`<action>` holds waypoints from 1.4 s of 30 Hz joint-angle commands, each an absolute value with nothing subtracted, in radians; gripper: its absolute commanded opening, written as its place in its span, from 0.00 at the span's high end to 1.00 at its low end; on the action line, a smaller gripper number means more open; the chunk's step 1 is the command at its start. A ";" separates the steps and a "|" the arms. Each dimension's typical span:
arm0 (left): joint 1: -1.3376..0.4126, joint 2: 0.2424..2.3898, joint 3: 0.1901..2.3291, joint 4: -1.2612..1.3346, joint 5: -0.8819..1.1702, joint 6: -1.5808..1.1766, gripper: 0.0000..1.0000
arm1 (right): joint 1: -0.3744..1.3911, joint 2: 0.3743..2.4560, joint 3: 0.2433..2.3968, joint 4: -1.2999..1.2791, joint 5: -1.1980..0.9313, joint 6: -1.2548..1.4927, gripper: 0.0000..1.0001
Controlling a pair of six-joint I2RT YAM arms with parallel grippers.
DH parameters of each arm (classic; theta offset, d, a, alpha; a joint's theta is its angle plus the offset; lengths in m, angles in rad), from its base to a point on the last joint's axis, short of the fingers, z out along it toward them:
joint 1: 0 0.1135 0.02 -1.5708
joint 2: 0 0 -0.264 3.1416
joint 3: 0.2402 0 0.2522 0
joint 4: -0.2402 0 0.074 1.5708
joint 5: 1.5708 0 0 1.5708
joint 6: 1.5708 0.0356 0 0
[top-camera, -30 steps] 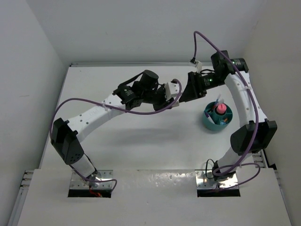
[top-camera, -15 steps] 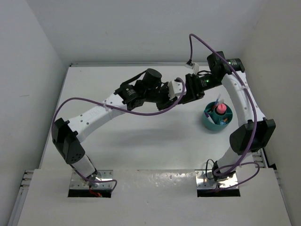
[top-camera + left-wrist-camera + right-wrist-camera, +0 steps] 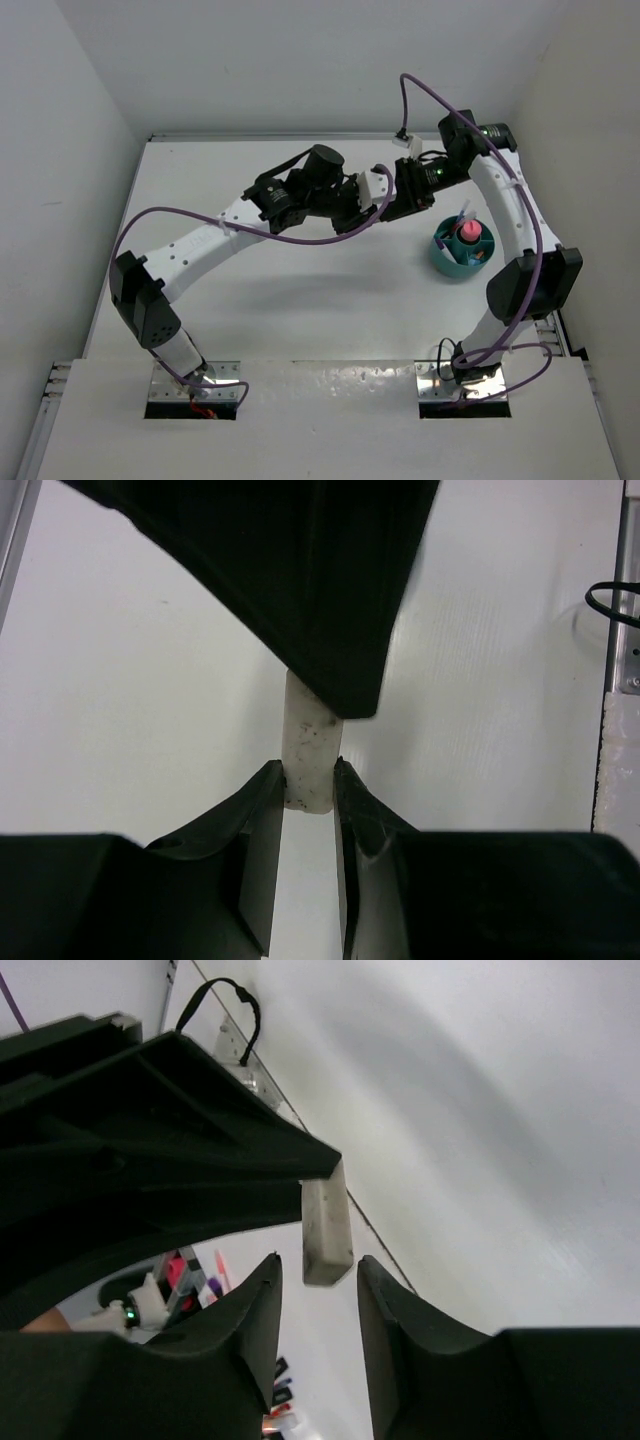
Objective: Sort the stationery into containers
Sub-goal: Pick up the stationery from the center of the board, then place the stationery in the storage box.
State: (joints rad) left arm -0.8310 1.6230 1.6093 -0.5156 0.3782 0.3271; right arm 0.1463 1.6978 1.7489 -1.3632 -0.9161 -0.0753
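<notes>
My left gripper (image 3: 309, 775) is shut on the small beige eraser (image 3: 312, 738) and holds it in the air above the table. The eraser's free end points at my right gripper (image 3: 318, 1270), which is open; its jaws stand either side of the eraser's tip (image 3: 325, 1225) without touching it. In the top view the two grippers meet tip to tip, the left gripper (image 3: 378, 195) beside the right gripper (image 3: 398, 200), at the back centre-right. The round teal organiser cup (image 3: 447, 262) stands to the right and holds the fat pink marker (image 3: 468, 232) and other pens.
White walls close the table at the back and on both sides. The right arm (image 3: 520, 220) curves round behind the cup. The left arm (image 3: 210, 240) stretches across the table's middle.
The right gripper and the left gripper have hardly moved sideways, and they still meet at the eraser. The last half second shows almost no movement.
</notes>
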 commanded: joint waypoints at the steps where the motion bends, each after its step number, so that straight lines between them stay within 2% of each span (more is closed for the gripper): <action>1: -0.848 1.620 1.666 -0.465 0.408 0.310 0.93 | 0.155 1.709 1.769 -1.419 -0.928 -0.060 0.62; 4: -0.848 1.624 1.672 -0.465 0.408 0.305 0.93 | 0.155 1.712 1.769 -1.416 -0.923 -0.058 0.61; 7: -0.848 1.628 1.677 -0.466 0.420 0.299 0.93 | 0.156 1.709 1.770 -1.411 -0.919 -0.057 0.63; 12: -0.854 1.634 1.678 -0.465 0.422 0.301 0.92 | 0.153 1.709 1.773 -1.411 -0.937 -0.064 0.80; 14: -0.857 1.635 1.675 -0.466 0.417 0.302 0.74 | 0.156 1.706 1.779 -1.416 -0.940 -0.072 0.89; 15: -0.859 1.634 1.672 -0.463 0.413 0.298 0.62 | 0.155 1.703 1.784 -1.416 -0.934 -0.077 0.92; 16: -0.859 1.634 1.669 -0.465 0.396 0.295 0.46 | 0.152 1.698 1.787 -1.419 -0.928 -0.083 0.93; 19: -0.859 1.625 1.657 -0.471 0.347 0.287 0.30 | 0.103 1.684 1.813 -1.433 -0.908 -0.115 0.98; 22: -0.828 1.609 1.632 -0.482 0.351 0.275 0.23 | 0.009 1.677 1.836 -1.483 -0.879 -0.191 1.00; 29: -0.723 1.640 1.649 -0.563 0.402 0.284 0.19 | -0.293 1.625 1.812 -1.563 -0.706 -0.421 1.00; 35: -0.678 1.735 1.716 -0.653 0.548 0.325 0.20 | -0.454 1.621 1.810 -1.563 -0.524 -0.604 1.00; 42: -0.652 1.802 1.764 -0.675 0.589 0.344 0.21 | -0.528 1.684 1.836 -1.565 -0.382 -0.704 1.00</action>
